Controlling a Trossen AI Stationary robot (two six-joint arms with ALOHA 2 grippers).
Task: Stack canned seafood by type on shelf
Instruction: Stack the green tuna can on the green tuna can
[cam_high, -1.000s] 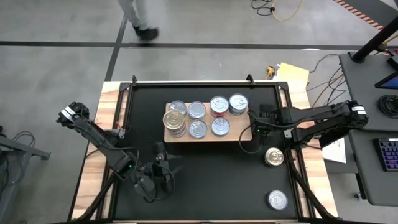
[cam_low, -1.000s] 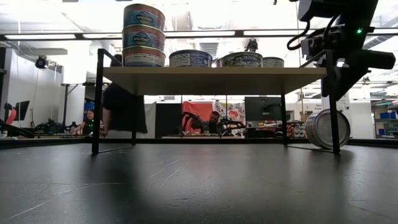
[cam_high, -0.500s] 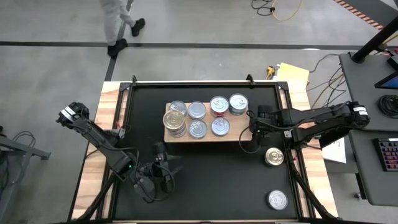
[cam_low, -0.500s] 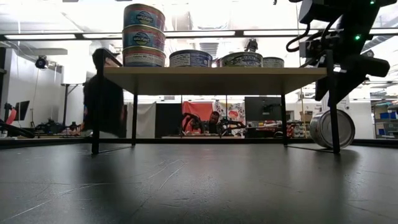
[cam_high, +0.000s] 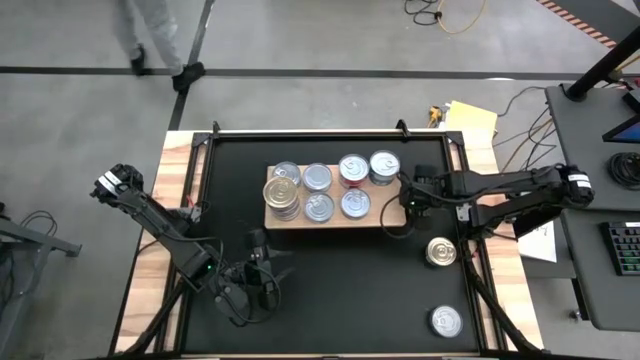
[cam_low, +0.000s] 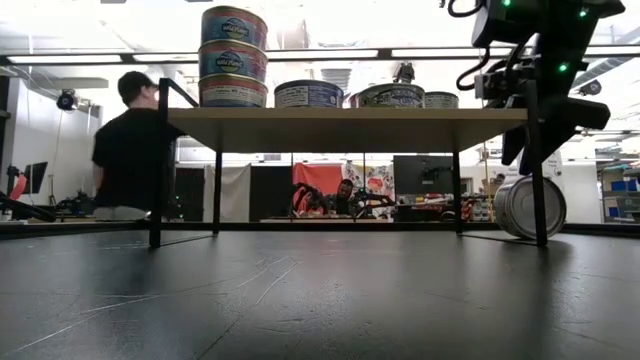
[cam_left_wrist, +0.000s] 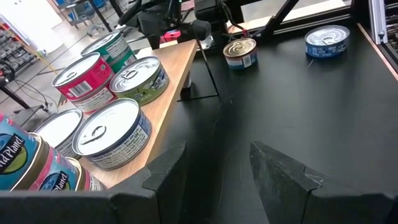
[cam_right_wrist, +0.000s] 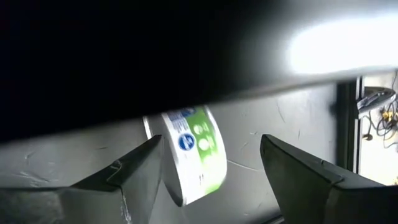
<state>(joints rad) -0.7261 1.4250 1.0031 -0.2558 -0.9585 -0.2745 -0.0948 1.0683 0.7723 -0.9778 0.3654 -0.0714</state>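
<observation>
The light-wood shelf (cam_high: 385, 218) carries several tins, with a stack (cam_high: 282, 195) at its left end, three high in the low view (cam_low: 232, 55). A green-labelled tin (cam_right_wrist: 196, 155) stands on its edge on the black mat beside the shelf's right leg (cam_low: 515, 208). My right gripper (cam_high: 403, 197) hangs open at the shelf's right end, pointing steeply down, its fingers just above and on either side of that tin (cam_right_wrist: 211, 146). My left gripper (cam_high: 268, 272) waits open near the mat's front left, with nothing between its fingers (cam_left_wrist: 217, 155).
Two more tins lie flat on the mat to the right: a gold-lidded one (cam_high: 441, 251) and a silver one (cam_high: 446, 320) near the front right corner. The shelf's thin black legs (cam_low: 540, 170) stand close to the right gripper. A person walks on the floor beyond the table.
My right gripper has kept its fingers open and edged a little toward the shelf's right end, staying above the tin on its edge. The person behind the table has walked toward the left.
</observation>
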